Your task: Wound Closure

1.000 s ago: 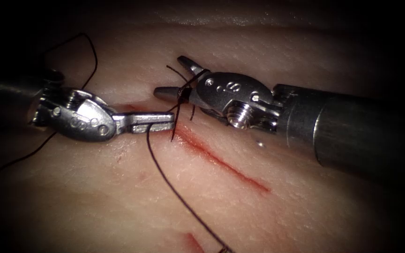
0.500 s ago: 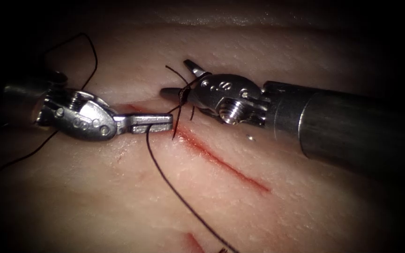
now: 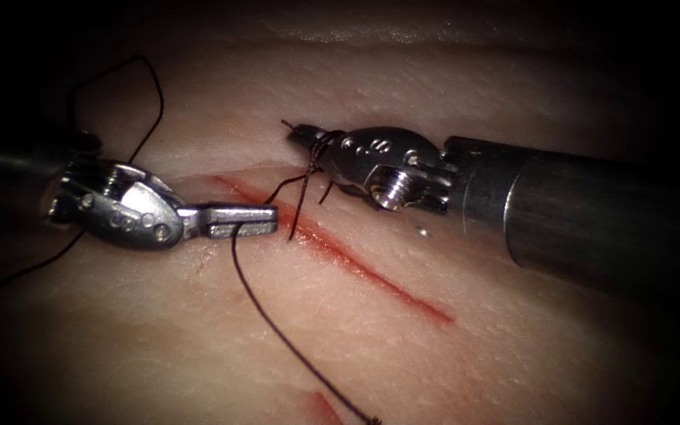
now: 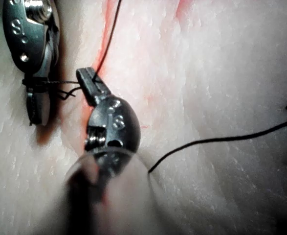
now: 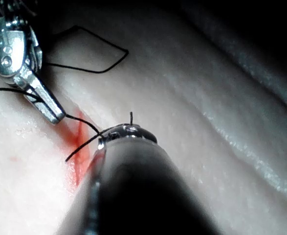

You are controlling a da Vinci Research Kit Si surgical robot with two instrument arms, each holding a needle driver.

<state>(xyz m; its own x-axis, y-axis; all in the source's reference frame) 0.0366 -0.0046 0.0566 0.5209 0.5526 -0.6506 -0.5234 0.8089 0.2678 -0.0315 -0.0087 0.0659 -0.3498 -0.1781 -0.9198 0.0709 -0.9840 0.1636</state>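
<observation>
Pale tissue (image 3: pixel 198 346) lies under both tools, its red cut (image 3: pixel 371 271) running down to the right. Left tool (image 3: pixel 238 220), just left of the cut's upper end, has jaws clamped on the thread (image 3: pixel 277 334), prob. for tension; right tool (image 3: pixel 304 135) on the other side has jaws closed on thread tails at the knot (image 3: pixel 308 161). Needle's whereabouts can't tell; loose loops behind the left tool could snag.

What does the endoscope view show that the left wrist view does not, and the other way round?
Endoscope view: the right tool's thick shaft, the cut running far toward the lower right, and the thread trailing from the left tool down to the lower edge.
Left wrist view: the left tool seen along its own shaft, with the rounded back of its wrist.
Both: the left tool shut on thread, the right tool shut on thread right of the cut, short thread ends between them, red fluid along the cut.
</observation>
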